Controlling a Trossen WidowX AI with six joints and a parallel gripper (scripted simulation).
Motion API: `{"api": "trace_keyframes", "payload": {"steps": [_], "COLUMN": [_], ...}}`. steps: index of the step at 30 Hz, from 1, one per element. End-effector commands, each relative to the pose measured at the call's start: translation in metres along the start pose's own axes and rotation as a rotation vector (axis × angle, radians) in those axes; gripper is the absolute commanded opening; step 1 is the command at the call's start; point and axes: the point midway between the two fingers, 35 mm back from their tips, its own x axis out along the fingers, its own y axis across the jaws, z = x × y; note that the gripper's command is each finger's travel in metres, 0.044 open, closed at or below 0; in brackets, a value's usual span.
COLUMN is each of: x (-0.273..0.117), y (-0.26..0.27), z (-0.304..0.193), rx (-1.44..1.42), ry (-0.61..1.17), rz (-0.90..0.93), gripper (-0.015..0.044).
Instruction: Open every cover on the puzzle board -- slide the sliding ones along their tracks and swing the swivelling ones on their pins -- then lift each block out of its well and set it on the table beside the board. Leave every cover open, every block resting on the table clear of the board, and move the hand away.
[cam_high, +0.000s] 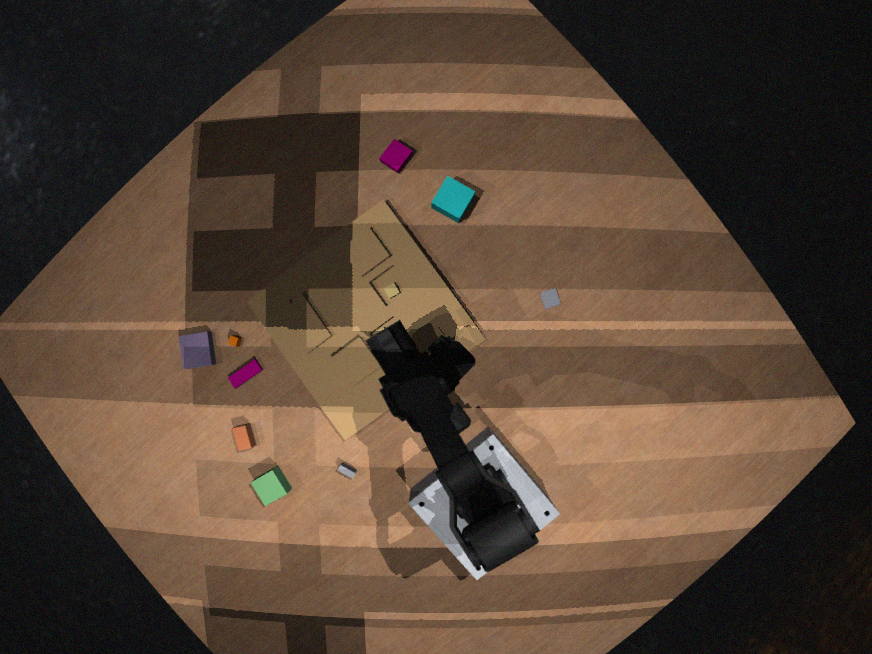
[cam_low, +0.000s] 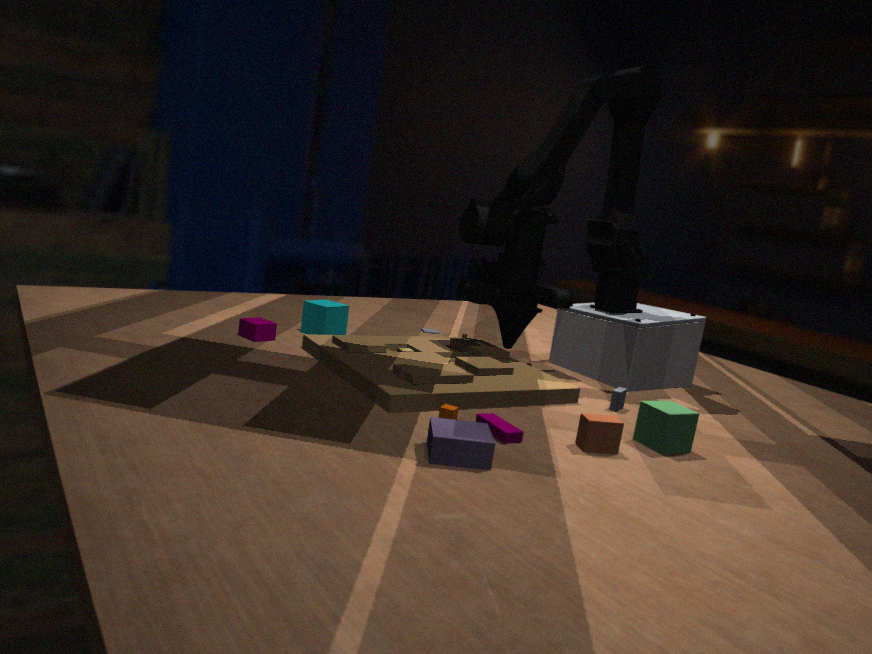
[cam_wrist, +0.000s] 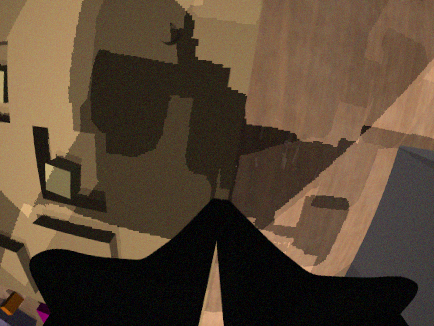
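Note:
The tan puzzle board (cam_high: 429, 281) (cam_low: 486, 399) (cam_wrist: 37, 95) lies on the table. Raised tan covers show on it: a far cover (cam_high: 366, 252) (cam_low: 360, 344), a left cover (cam_high: 304, 321) (cam_low: 440, 378) and a nearer cover (cam_high: 354, 363) (cam_low: 484, 365). One pale yellow block (cam_high: 391, 290) sits uncovered in its well. Another pale block (cam_wrist: 59, 180) sits in an uncovered well in the wrist view; the arm hides it from above. A small dark pin (cam_wrist: 173, 35) shows in the gripper's shadow. My gripper (cam_low: 508, 343) (cam_wrist: 219, 207) is shut and empty, low over the board's base-side part.
A cyan block (cam_high: 452, 198) (cam_low: 324, 317) and magenta block (cam_high: 396, 155) (cam_low: 257, 329) stand behind the board. Purple (cam_high: 197, 349) (cam_low: 460, 443), green (cam_high: 270, 486) (cam_low: 665, 427) and several smaller pieces lie around it. The arm's grey base (cam_high: 436, 524) (cam_low: 626, 351) is close by.

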Motion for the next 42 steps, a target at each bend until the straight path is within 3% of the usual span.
{"api": "trace_keyframes", "payload": {"steps": [1,42], "x": [0.004,0.011], "y": [-0.001,0.034], "z": [-0.001,-0.008], "rx": [0.001,0.001], "ry": [0.004,0.004], "rz": [-0.001,0.002], "gripper": [0.0,0.0]}}
